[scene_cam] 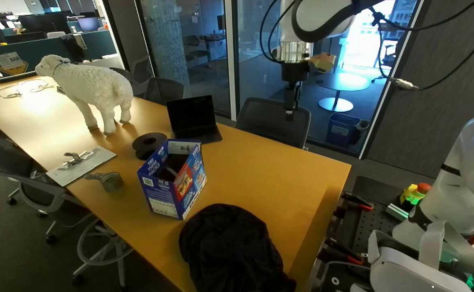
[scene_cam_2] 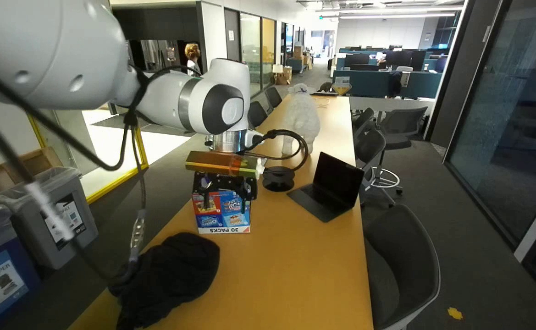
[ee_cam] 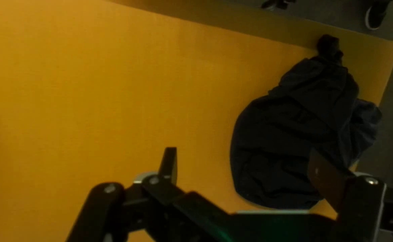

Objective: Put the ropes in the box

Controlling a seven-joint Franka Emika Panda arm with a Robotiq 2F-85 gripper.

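Observation:
My gripper [scene_cam: 290, 110] is open and empty, high above the table; in an exterior view its fingers [scene_cam_2: 225, 202] overlap the box behind them. In the wrist view its fingertips [ee_cam: 242, 151] are wide apart over tabletop and black cloth. The box [scene_cam: 161, 199] is blue with colourful printed sides and an open top. It stands on the table, also in an exterior view [scene_cam_2: 222, 222], and is out of the wrist view. Its inside is dark, with a pale strip showing. Thin pale cord in loose loops, seemingly the ropes [scene_cam: 16, 95], lies at the table's far end, past the sheep.
A black cloth bag [scene_cam: 228, 247] lies near the box, also in the wrist view [ee_cam: 283, 134]. An open laptop [scene_cam: 192, 119], a black spool [scene_cam: 149, 142], a white toy sheep [scene_cam: 95, 87], a clipboard [scene_cam: 80, 165] and a grey tape roll [scene_cam: 111, 181] are on the table.

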